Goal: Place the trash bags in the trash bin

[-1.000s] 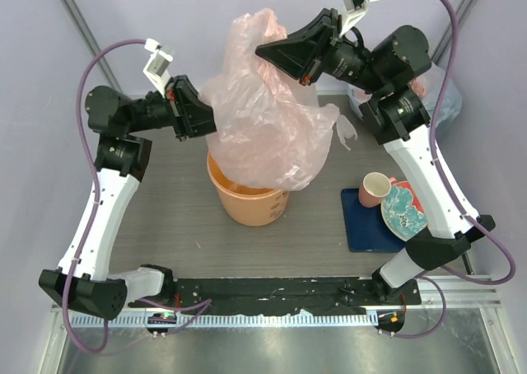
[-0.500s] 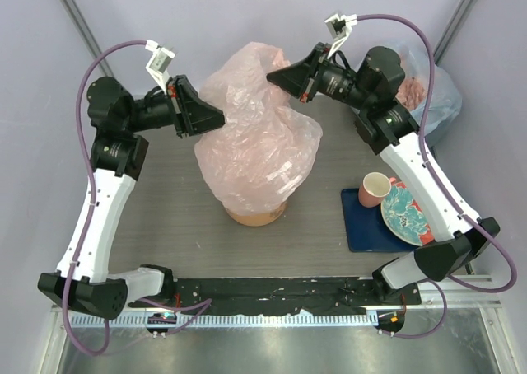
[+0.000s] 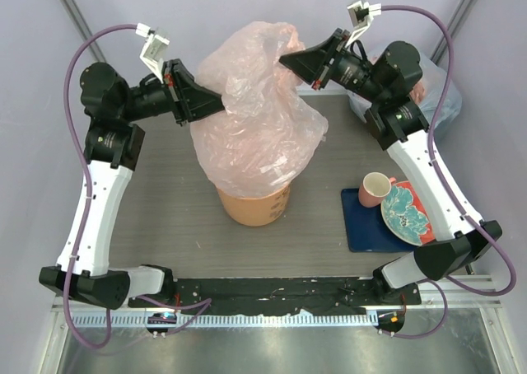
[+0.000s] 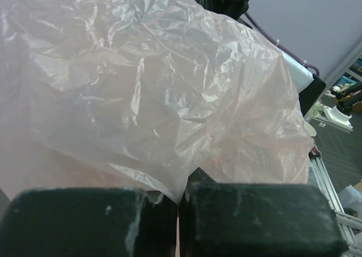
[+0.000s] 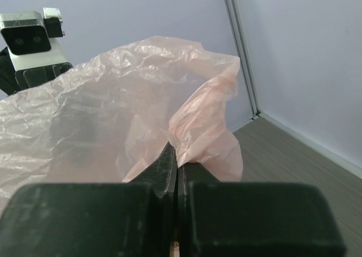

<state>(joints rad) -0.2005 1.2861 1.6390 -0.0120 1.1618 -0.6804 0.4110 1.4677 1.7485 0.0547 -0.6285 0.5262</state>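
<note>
A crinkly pale-pink trash bag (image 3: pixel 255 119) hangs puffed up between both arms, its lower end draped over the mouth of the orange trash bin (image 3: pixel 253 206). My left gripper (image 3: pixel 221 105) is shut on the bag's left edge. My right gripper (image 3: pixel 284 61) is shut on its upper right edge. In the left wrist view the trash bag (image 4: pixel 169 93) fills the frame, and its film is pinched in the left gripper (image 4: pixel 180 199). In the right wrist view the right gripper (image 5: pixel 177 165) pinches a fold of the trash bag (image 5: pixel 113 121). The bin's rim is hidden under the bag.
A small pink cup (image 3: pixel 375 189) and a patterned plate (image 3: pixel 405 212) lie on a dark blue mat (image 3: pixel 362 226) at the right. A bluish-clear sack (image 3: pixel 436 94) stuffed with pink plastic sits in the back right corner. Walls stand close behind.
The right gripper has come down and both have spread, lowering the bag. It has puffed out and now covers the bin's mouth, which was partly open to view a second ago.
</note>
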